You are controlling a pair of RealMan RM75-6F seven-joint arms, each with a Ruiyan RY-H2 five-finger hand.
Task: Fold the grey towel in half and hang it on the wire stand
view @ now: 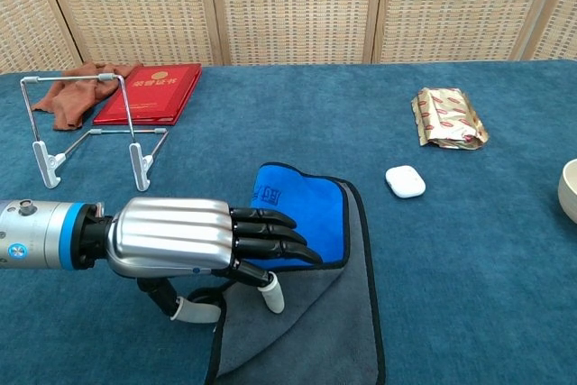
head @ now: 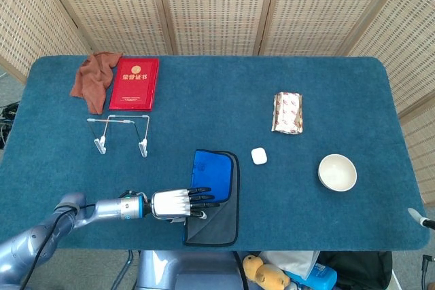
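A grey towel (view: 311, 331) with its blue side folded up is lying at the table's six o'clock edge. The left hand (view: 194, 241), fingers outstretched and holding nothing, is resting on its left edge. Soft and limp, it is probably best pinched there.

A table (head: 204, 100) covered in dark teal carpet-like cloth carries everything. At its far left corner lies a crumpled rust-brown cloth (head: 92, 78), touching the left edge of a red certificate booklet (head: 134, 83) with gold lettering. Just in front of these stands the wire stand (head: 121, 134), its white-tipped feet on the cloth. Near the front edge lies the grey towel (head: 215, 198), black-trimmed, with its blue face folded over its far part. Just right of it sits a small white earbud case (head: 259, 156). Further back lies a shiny foil snack packet (head: 288, 112), and towards the right edge stands a white bowl (head: 337, 172).
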